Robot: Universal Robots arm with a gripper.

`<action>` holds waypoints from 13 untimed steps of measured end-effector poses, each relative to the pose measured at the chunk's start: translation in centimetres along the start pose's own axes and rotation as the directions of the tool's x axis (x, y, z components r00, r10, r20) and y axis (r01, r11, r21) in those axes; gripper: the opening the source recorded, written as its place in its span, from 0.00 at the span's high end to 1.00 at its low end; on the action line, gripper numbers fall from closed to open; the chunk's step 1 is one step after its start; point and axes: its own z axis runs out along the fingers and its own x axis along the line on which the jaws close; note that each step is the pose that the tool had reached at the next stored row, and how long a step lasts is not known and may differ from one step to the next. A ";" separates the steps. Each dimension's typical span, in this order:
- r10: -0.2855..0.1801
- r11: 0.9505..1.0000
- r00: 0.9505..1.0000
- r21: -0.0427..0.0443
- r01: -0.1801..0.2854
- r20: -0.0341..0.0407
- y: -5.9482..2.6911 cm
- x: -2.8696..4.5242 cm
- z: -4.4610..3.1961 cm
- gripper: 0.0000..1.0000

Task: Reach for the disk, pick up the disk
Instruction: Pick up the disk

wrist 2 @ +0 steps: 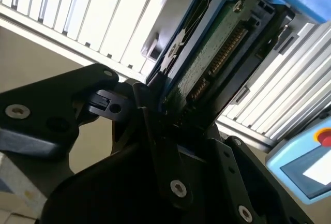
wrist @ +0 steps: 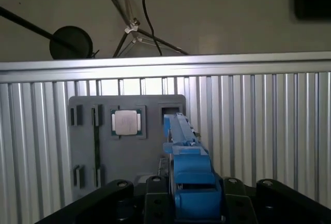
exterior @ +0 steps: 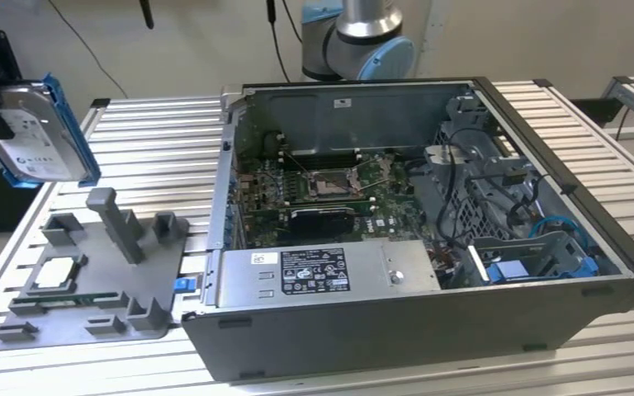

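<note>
Silver arm [exterior: 360,23], pale-blue joint caps [exterior: 392,58]

The slatted table [exterior: 152,140] bears a grey holder [exterior: 96,289] (moulded) and an open computer case [exterior: 405,330].

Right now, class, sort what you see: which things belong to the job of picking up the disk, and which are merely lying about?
Belongs to the job:
- the disk, held aloft
- the end effector, shut on the disk

Just lying about:
- the grey fixture tray
- the small square chip seated in that tray
- the open computer case
</note>
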 end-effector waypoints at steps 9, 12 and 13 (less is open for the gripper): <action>0.000 1.000 1.000 0.003 0.000 0.032 0.03 -0.05 -1.47 1.00; -0.001 1.000 0.999 0.003 0.000 0.032 0.04 -0.08 -2.64 1.00; -0.001 1.000 1.000 0.003 0.000 0.032 0.05 -0.09 -3.02 1.00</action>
